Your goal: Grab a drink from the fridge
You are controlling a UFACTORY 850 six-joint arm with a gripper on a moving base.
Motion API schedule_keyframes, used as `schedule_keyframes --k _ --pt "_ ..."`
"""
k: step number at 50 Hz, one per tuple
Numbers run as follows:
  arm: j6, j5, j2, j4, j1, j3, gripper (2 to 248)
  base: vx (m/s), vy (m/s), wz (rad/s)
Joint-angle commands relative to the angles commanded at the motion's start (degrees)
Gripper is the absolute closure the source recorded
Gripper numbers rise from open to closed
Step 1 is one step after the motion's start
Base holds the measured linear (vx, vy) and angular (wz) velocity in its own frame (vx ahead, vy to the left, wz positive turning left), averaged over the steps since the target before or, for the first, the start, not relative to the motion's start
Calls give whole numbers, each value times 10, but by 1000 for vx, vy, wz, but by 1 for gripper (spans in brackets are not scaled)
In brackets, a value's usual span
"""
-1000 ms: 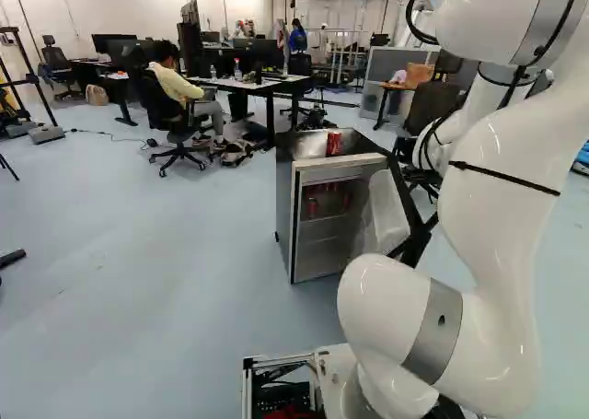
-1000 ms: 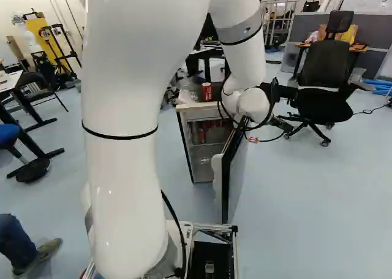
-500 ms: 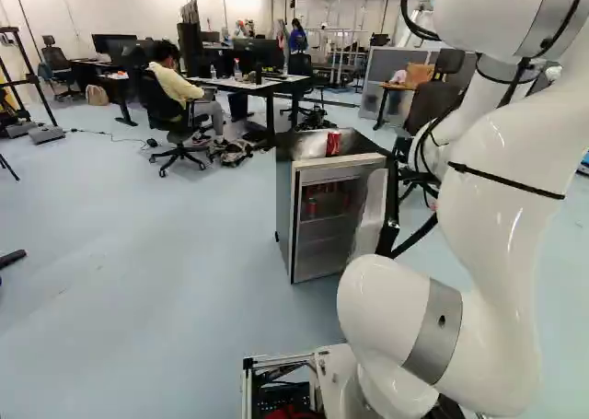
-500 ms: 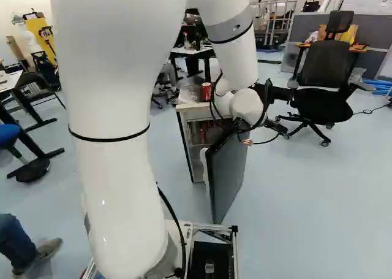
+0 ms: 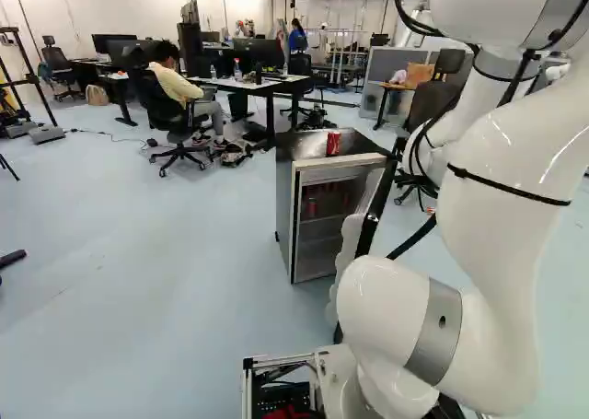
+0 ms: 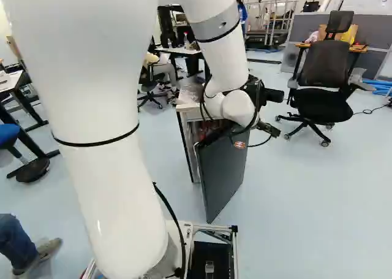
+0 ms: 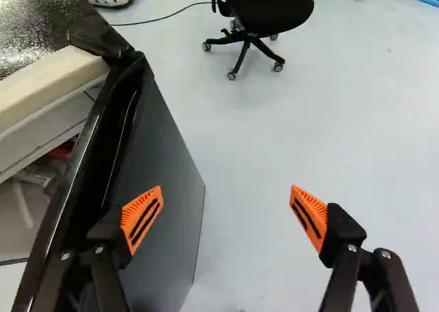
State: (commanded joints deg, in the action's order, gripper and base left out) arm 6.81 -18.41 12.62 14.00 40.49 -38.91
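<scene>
In the right base view my gripper (image 6: 256, 138) is beside the top of the fridge door (image 6: 223, 175). The wrist view shows the gripper (image 7: 226, 212) open, one finger over the door (image 7: 168, 161) near its upper edge, the other above the floor; I cannot tell whether the first finger touches. The small black fridge (image 5: 286, 207) stands with its door swung well out. Red cans (image 5: 312, 207) are on a shelf inside, and another red can (image 5: 332, 144) stands on top. Part of a red item (image 7: 60, 152) shows inside, past the door's edge.
An office chair (image 6: 323, 95) is beyond the gripper, to the right of the fridge. Desks (image 5: 253, 85) and a seated person are behind and left of the fridge. A person's leg and shoe show at the lower left of the right base view.
The fridge door has swung partway toward shut. My arm has moved with it, its wrist shifting left in the right base view, where it hides the top can. The base has not moved.
</scene>
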Motion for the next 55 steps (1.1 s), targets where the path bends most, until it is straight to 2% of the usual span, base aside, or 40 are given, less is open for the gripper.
schedule_keyframes --k 45,55 --pt "0 4 -96 0 -30 108 3 0 0 0" --pt "0 7 -100 4 -34 120 3 0 0 0"
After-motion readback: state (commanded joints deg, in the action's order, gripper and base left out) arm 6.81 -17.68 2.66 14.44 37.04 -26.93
